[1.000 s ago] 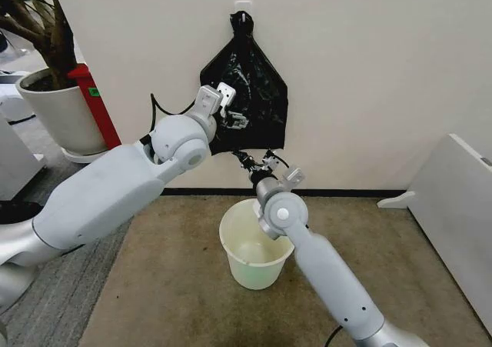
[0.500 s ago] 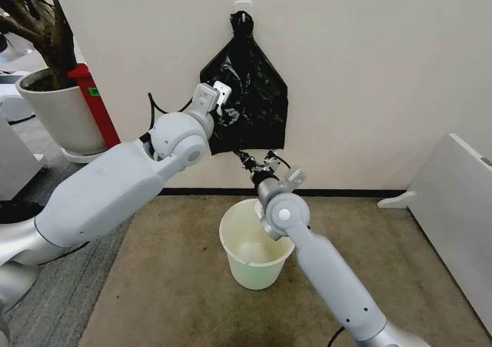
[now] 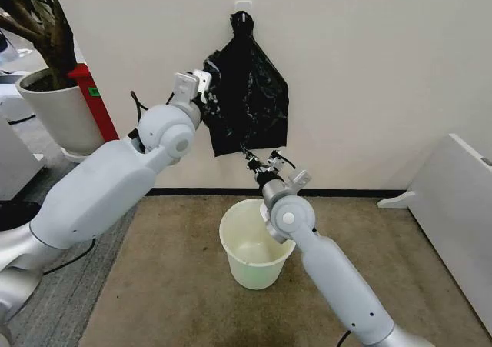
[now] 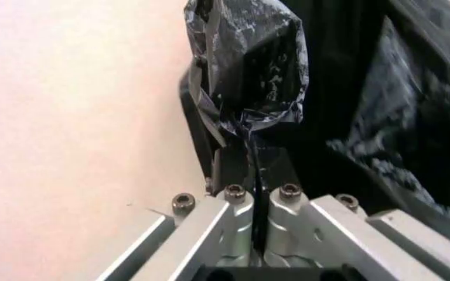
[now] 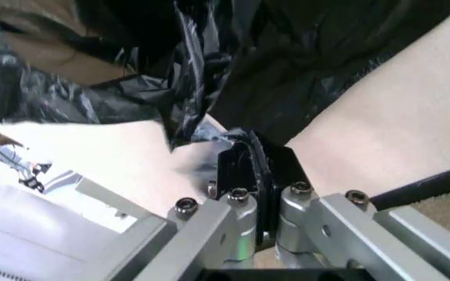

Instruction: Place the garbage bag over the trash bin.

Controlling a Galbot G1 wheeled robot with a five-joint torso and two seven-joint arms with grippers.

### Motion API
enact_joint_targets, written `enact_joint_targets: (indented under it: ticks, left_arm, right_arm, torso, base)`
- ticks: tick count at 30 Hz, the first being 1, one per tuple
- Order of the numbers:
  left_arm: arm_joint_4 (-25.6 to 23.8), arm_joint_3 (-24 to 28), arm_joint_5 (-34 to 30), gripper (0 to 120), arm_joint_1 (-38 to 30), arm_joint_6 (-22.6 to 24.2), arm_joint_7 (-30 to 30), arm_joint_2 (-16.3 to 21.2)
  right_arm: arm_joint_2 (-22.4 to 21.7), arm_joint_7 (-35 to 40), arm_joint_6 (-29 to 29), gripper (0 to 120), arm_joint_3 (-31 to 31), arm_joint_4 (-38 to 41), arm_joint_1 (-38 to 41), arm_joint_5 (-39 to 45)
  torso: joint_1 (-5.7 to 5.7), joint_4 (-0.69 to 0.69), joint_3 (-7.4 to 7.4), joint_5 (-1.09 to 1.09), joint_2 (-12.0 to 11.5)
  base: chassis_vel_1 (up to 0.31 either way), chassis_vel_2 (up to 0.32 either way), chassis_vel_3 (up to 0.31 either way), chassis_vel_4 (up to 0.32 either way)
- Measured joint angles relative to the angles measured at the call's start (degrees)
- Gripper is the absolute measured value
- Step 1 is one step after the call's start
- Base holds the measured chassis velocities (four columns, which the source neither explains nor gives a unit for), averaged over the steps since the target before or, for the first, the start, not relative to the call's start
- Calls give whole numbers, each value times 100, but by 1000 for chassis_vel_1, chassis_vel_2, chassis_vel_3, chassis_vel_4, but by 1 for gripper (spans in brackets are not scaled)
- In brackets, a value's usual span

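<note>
garbage bag [image 3: 247, 93] hanging on wall above trash bin [image 3: 251, 251] | left gripper [image 3: 201, 81] pinching bag's upper left edge | right gripper [image 3: 257, 161] pinching its bottom edge | bin sitting on floor

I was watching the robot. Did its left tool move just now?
Yes. The left tool, shut on the garbage bag, has shifted to the robot's left and a little upward against the wall hook, pulling the bag's left edge outward.
</note>
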Motion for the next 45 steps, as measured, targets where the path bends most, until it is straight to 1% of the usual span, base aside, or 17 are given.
enact_joint_targets:
  ticks: [6,9,13,14,17,18,19,20,21,24,27,28,29,33,35,39,45]
  left_arm:
    - [48,-166,-190,0,44,-159,-29,-41]
    - [65,-248,-285,0,58,-224,-32,-67]
    - [91,-321,-394,0,84,-324,-27,-84]
    - [91,-321,-394,0,84,-324,-27,-84]
    - [108,-385,-525,0,107,-443,-26,-98]
    - [131,-416,-602,0,109,-517,-29,-112]
    - [138,-425,-622,0,109,-541,-29,-115]
    - [164,-448,-674,0,109,-614,-27,-125]
    - [164,-448,-674,0,109,-614,-27,-125]
    - [223,-476,-715,0,84,-750,19,-136]
    - [257,-493,-739,0,55,-860,56,-132]
    - [259,-496,-754,0,53,-882,59,-130]
    - [259,-496,-754,0,53,-882,59,-130]
    - [199,-499,-802,0,68,-911,92,-82]
    - [134,-500,-826,0,96,-912,94,-39]
    - [25,-499,-860,0,145,-914,95,48]
    - [-95,-500,-916,0,204,-939,91,178]
  right_arm:
    - [-140,-103,-40,0,-52,197,-133,-313]
    - [-272,-116,-85,5,-74,413,-253,-419]
    - [-479,-115,-135,19,-62,661,-351,-511]
    - [-479,-115,-135,19,-62,661,-351,-511]
    - [-629,-113,-169,32,-23,781,-390,-526]
    - [-690,-118,-192,39,-15,829,-426,-543]
    - [-703,-123,-198,39,-14,837,-439,-553]
    - [-742,-144,-214,45,-13,855,-480,-591]
    - [-742,-144,-214,45,-13,855,-480,-591]
    - [-806,-201,-231,55,3,896,-593,-673]
    - [-900,-217,-271,69,60,1056,-739,-706]
    - [-933,-233,-281,74,72,1089,-774,-729]
    - [-933,-233,-281,74,72,1089,-774,-729]
    - [-1054,-296,-291,90,209,1210,-864,-825]
    - [-1101,-281,-308,97,292,1276,-787,-776]
    - [-1188,-210,-433,100,365,1307,-409,-777]
    - [-1224,-67,-880,100,230,1119,597,-1259]
  torso:
    - [0,0,0,0,0]
    - [0,0,0,0,0]
    - [0,0,0,0,0]
    - [0,0,0,0,0]
    - [0,0,0,0,0]
    - [0,0,0,0,0]
    - [0,0,0,0,0]
    - [0,0,0,0,0]
    - [0,0,0,0,0]
    - [0,0,0,0,0]
    - [0,0,0,0,0]
    - [0,0,0,0,0]
    - [0,0,0,0,0]
    - [0,-1,0,1,0]
    - [0,-2,0,0,0]
    - [0,-1,0,0,0]
    - [0,1,0,-1,0]
  base:
    - [0,0,0,0]
    - [0,0,0,0]
    - [0,0,0,0]
    - [0,0,0,0]
    - [0,0,0,0]
    - [0,0,0,0]
    - [0,0,0,0]
    - [0,0,0,0]
    - [0,0,0,0]
    - [0,0,0,0]
    - [0,0,0,0]
    - [0,0,0,0]
    - [0,0,0,0]
    - [0,0,0,0]
    - [0,0,0,0]
    - [0,0,0,0]
    - [0,0,0,0]
